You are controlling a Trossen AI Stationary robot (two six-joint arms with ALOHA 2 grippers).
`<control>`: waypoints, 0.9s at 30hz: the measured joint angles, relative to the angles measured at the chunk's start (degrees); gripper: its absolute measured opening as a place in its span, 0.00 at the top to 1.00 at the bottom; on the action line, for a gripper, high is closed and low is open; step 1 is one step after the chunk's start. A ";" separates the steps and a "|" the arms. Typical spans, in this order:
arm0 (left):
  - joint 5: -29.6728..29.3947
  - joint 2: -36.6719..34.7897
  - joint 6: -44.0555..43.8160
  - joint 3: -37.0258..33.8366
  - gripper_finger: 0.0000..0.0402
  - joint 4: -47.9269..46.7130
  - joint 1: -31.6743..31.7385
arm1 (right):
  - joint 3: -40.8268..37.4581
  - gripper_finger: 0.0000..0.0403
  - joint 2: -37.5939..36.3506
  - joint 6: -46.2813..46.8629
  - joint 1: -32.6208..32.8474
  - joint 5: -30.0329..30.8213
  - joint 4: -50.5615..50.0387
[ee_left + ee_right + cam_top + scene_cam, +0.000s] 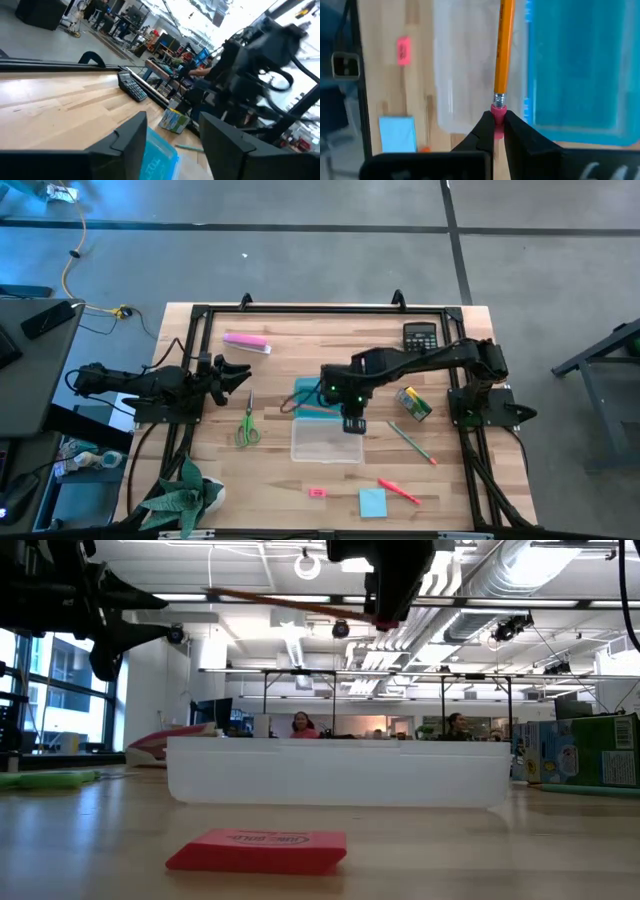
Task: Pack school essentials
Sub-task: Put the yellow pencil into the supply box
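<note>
My right gripper [352, 423] hangs over the clear plastic box [325, 440], shut on the orange pencil [290, 605]. The box's blue lid [318, 398] lies at its far side. Resting flat on the table are the green-handled scissors [247, 425], pink eraser [317, 492], light-blue sticky pad [372, 502], red pen [398, 491], green pencil [412, 442] and yellow-green box [412, 404]. My left gripper [235, 375] waits open near the table's left edge, above the scissors. My right gripper pinches the orange pencil by its pink eraser end [498, 114], just behind the metal ferrule, between the two fingertips [485, 127]. The fingers come from above, pointing down. The pencil is lifted clear over the box, nearly level, its tip toward the table's left.
A black calculator [420, 336] sits at the far right corner and a pink-and-white bar [246, 341] at the far left. A green plant [180, 495] stands at the near left corner. A black frame runs round the table. People sit in the room behind.
</note>
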 joint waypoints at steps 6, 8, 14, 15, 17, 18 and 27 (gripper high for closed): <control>-0.02 0.00 0.00 0.00 0.53 0.03 0.00 | 0.02 0.98 0.22 -7.77 2.54 0.07 -0.04; -0.04 0.00 0.00 0.00 0.53 0.17 0.00 | 0.00 0.98 0.48 -11.07 3.27 0.10 -0.20; -0.07 0.00 0.00 0.00 0.55 0.42 0.00 | -2.84 0.98 0.81 -18.07 4.73 0.77 1.25; -0.03 0.00 0.00 0.00 0.56 0.44 0.00 | -3.72 0.98 0.82 -18.45 4.87 1.45 1.07; 0.26 -0.01 -0.02 0.00 0.56 0.46 0.00 | -5.55 0.98 0.85 -18.89 5.14 2.43 0.72; 0.51 -0.02 -0.03 0.00 0.56 0.46 0.00 | -6.71 0.98 0.85 -18.98 5.15 2.92 1.70; 2.45 -0.02 -1.39 0.00 0.56 0.48 0.00 | -15.83 0.98 0.87 -20.91 5.16 8.31 7.17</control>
